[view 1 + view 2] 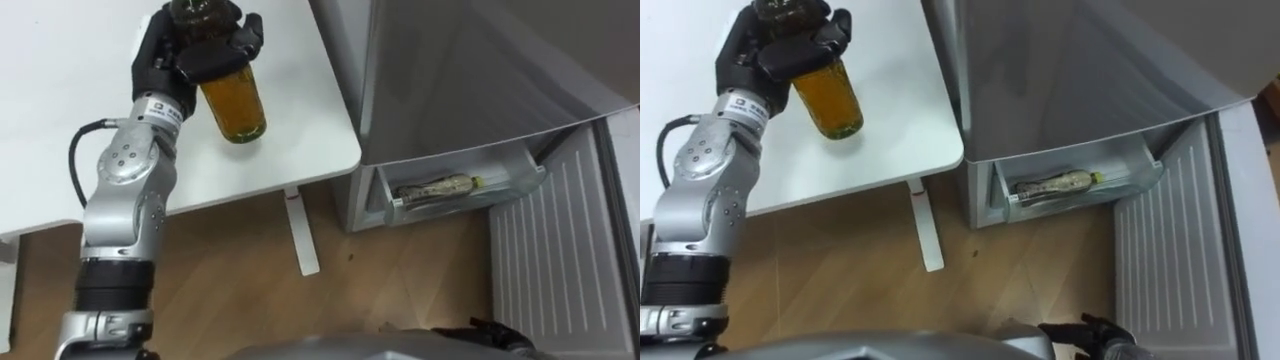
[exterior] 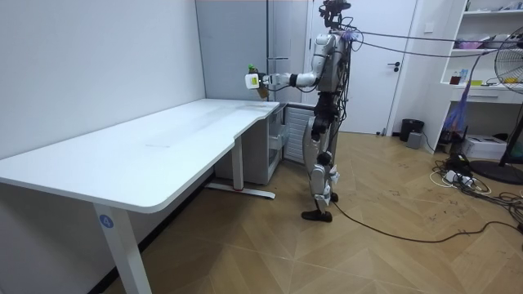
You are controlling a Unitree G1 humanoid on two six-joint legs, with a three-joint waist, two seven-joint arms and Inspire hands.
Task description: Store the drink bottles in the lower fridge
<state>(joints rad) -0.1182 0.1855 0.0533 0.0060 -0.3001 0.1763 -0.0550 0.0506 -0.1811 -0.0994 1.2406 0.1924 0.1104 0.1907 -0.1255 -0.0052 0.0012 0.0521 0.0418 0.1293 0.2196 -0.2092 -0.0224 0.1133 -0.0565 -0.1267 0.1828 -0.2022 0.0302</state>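
Note:
My left hand (image 1: 190,50) is shut on an amber drink bottle (image 1: 235,105) and grips it near the top. The bottle hangs over the near corner of the white table (image 1: 300,130). In the room view the left hand (image 2: 254,81) is stretched out over the table's far end at chest height. To the right stands the grey fridge (image 1: 470,70) with its lower drawer (image 1: 385,205) pulled out. Another bottle (image 1: 435,187) lies on its side in that drawer. My right hand (image 1: 1085,330) shows low at the bottom edge, idle.
The lower fridge door (image 1: 560,250) stands swung open at the right, its ribbed inner side facing me. A white table leg (image 1: 300,230) runs across the wooden floor between table and fridge. I stand on the floor before the fridge, beside the table's end.

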